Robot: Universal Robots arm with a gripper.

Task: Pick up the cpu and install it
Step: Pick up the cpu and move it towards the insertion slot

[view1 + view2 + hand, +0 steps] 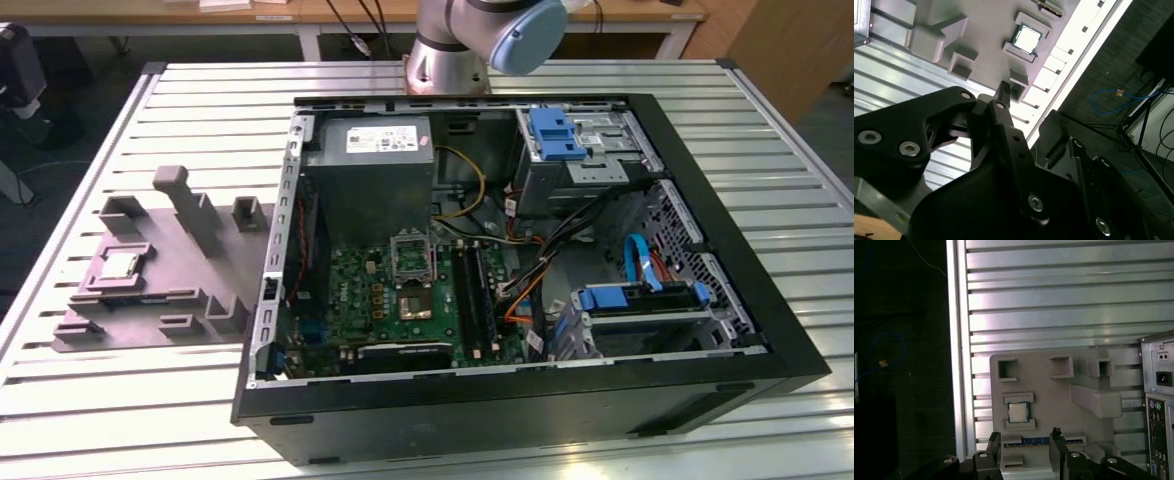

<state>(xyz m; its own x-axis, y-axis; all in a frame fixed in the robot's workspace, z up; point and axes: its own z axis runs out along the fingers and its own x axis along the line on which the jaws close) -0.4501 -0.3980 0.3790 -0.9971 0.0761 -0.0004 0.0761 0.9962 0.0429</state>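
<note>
Slatted table (134, 400), cpu (1016, 412) in fixture (1054, 395), tool (1025, 436) cropped

My gripper (1025, 434) is matt black, with dull silver screw heads. My arm (487, 35) is silver-grey with a pale blue cap. The cpu (120, 263) has a silvery-grey top and a green-blue rim. It sits on the plain mauve-grey fixture (160, 300) at the exterior view's left. The table (107, 400) is silvery metal, ribbed in long parallel slats. The computer case (534, 405) is black outside and bare grey metal inside. The board (400, 295) within is dark green, speckled with small silver and black parts. Two drive brackets (554, 132) are bright blue, a cable (638, 262) is blue too, and a wire (470, 185) is yellow.
</note>
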